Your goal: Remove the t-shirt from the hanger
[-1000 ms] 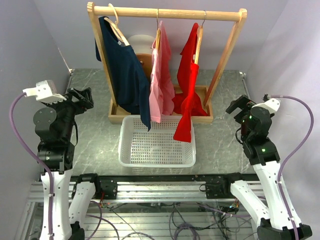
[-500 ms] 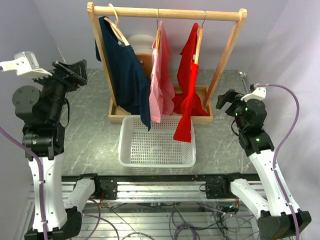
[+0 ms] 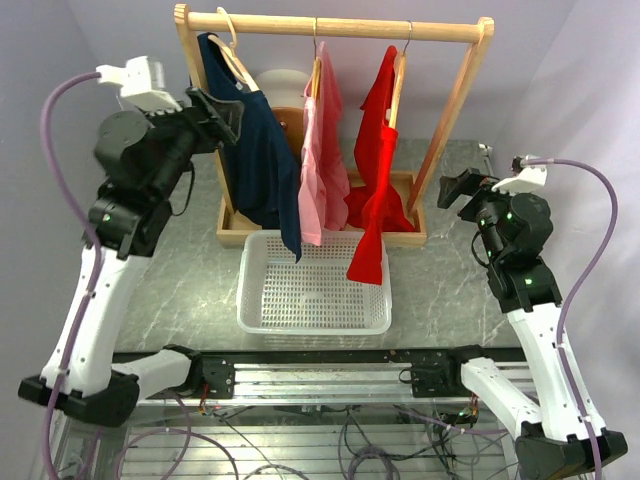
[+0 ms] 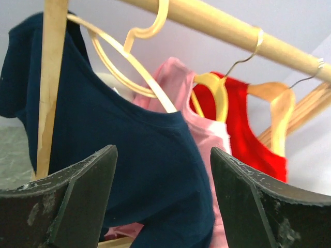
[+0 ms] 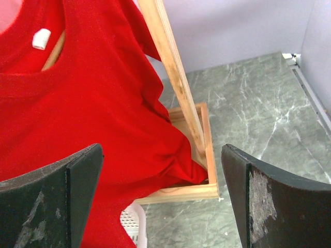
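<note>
Navy t-shirt (image 3: 262, 165) hangs lengthwise down, neck up on hanger (image 4: 154, 92); left hand (image 3: 224, 112) spread beside it; right hand (image 3: 455, 190) spread.

Matt cloth t-shirts (image 3: 262, 160); smooth wood rack (image 3: 340, 25); plastic basket (image 3: 312, 285).

pale lilac walls (image 3: 600, 60) closed me in on three sides. grey marbled tabletop (image 3: 190, 285) lay under me, running back to the rear wall. aluminium rail (image 3: 320, 380) along the near edge, cables (image 3: 360, 440) tangled below it. light was soft and even across it all.
</note>
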`<state>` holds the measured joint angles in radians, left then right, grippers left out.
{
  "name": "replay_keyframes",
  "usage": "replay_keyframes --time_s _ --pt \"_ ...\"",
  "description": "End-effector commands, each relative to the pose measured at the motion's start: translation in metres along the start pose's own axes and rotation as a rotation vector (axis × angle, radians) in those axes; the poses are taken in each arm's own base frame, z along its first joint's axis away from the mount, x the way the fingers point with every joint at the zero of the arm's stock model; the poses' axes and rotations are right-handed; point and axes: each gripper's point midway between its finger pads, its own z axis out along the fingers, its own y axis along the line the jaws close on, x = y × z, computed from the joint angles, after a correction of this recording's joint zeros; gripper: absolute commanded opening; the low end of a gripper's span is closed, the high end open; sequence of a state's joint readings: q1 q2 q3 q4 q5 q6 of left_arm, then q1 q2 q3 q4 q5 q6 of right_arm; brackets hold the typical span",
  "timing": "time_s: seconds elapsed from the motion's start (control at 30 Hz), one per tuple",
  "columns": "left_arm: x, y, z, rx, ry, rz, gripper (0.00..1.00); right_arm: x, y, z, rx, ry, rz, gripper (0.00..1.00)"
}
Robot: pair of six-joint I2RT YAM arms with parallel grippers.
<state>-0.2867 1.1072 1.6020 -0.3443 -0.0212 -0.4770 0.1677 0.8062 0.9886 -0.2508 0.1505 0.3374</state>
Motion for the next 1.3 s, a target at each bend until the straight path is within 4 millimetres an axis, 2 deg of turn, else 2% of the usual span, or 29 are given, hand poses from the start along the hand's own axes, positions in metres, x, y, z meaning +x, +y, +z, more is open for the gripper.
replay_keyframes --time_s 0.0,0.07,0.13,0.3,0.43,0.5,0.63,0.77,0.8,0.9,1.27 --pt "-0.011 0.006 0.010 -0.097 -0.051 0.057 0.83 -0.027 0.001 -0.013 0.002 -0.066 -0.032 0.97" --pt "-0.020 0.001 0.015 -0.108 -0.074 0.056 0.81 -0.028 0.001 -0.016 0.002 -0.073 -0.032 0.97" --pt "-0.019 -0.012 0.026 -0.088 -0.061 0.051 0.78 -0.028 0.002 -0.017 -0.009 -0.080 -0.025 0.97" --pt "0.002 -0.048 0.046 -0.189 -0.036 0.140 0.79 -0.024 0.008 -0.015 -0.039 -0.063 -0.011 0.97" --pt "0.009 -0.057 0.060 -0.267 -0.035 0.184 0.79 -0.023 0.008 -0.018 -0.041 -0.053 -0.011 0.96" --pt "0.013 -0.054 0.066 -0.303 -0.034 0.199 0.79 -0.024 0.006 -0.023 -0.035 -0.056 -0.011 0.96" --pt "0.009 -0.049 0.069 -0.353 -0.063 0.201 0.78 -0.022 0.006 -0.029 -0.037 -0.059 -0.002 0.96" --pt "0.005 -0.047 0.074 -0.393 -0.045 0.239 0.86 -0.018 0.007 -0.028 -0.042 -0.038 0.008 0.96" --pt "-0.002 -0.051 0.075 -0.389 -0.049 0.239 0.87 -0.016 0.007 -0.028 -0.043 -0.033 0.010 0.96" --pt "0.004 -0.049 0.083 -0.406 -0.021 0.270 0.88 -0.014 0.011 -0.026 -0.061 -0.022 0.022 0.96" --pt "0.014 -0.002 0.102 -0.430 0.040 0.223 0.86 -0.009 0.014 -0.029 -0.078 -0.002 0.037 0.96"
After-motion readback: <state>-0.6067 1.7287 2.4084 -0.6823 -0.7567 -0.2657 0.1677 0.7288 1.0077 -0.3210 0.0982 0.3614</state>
